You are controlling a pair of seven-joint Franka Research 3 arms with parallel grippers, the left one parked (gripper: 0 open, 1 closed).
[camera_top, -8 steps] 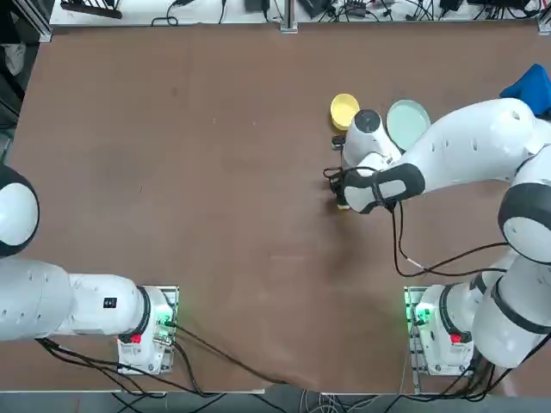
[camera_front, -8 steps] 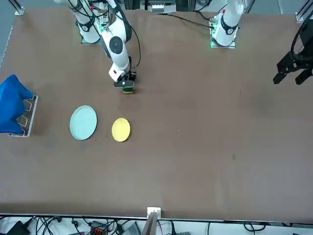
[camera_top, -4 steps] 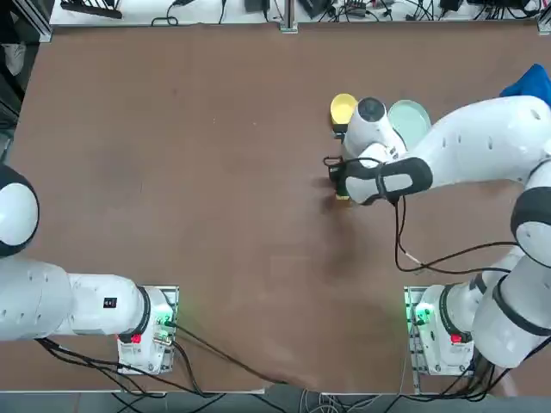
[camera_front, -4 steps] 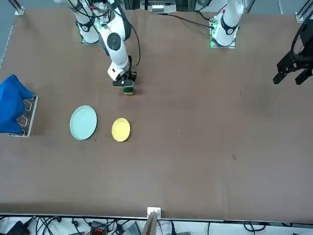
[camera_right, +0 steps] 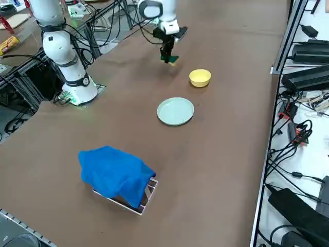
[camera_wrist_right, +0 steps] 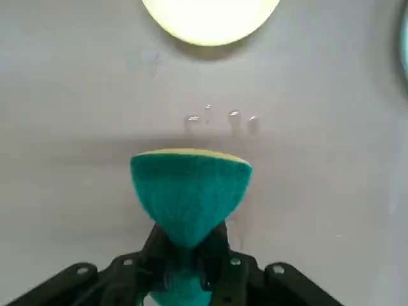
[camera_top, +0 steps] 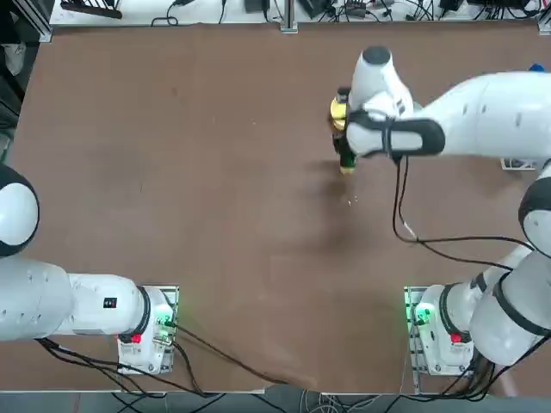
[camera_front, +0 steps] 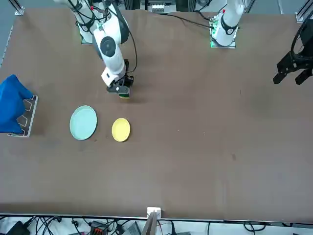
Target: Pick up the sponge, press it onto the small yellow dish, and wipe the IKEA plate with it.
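My right gripper (camera_front: pixel 121 90) is shut on the sponge (camera_front: pixel 124 94), pinching the green block so it bulges beyond the fingers (camera_wrist_right: pixel 190 191). The sponge (camera_right: pixel 170 59) hangs well above the table, short of the small yellow dish (camera_front: pixel 121 129) on the robot's side. In the right side view the dish (camera_right: pixel 200 77) sits beyond the gripper (camera_right: pixel 166 53), with the pale IKEA plate (camera_right: pixel 176 111) beside it. In the top view the arm hides the plate and part of the dish (camera_top: pixel 335 110). The wrist view shows the dish (camera_wrist_right: pixel 210 16) ahead of the sponge.
A blue cloth (camera_right: pixel 115 175) lies over a small rack (camera_front: pixel 28 117) near the table's right edge, beyond the plate (camera_front: pixel 83 123). A few water drops (camera_wrist_right: pixel 223 120) sit on the table between sponge and dish.
The right arm has carried the sponge away from the robot's side, toward the yellow dish. The grip has stayed shut. Dish and plate have not moved.
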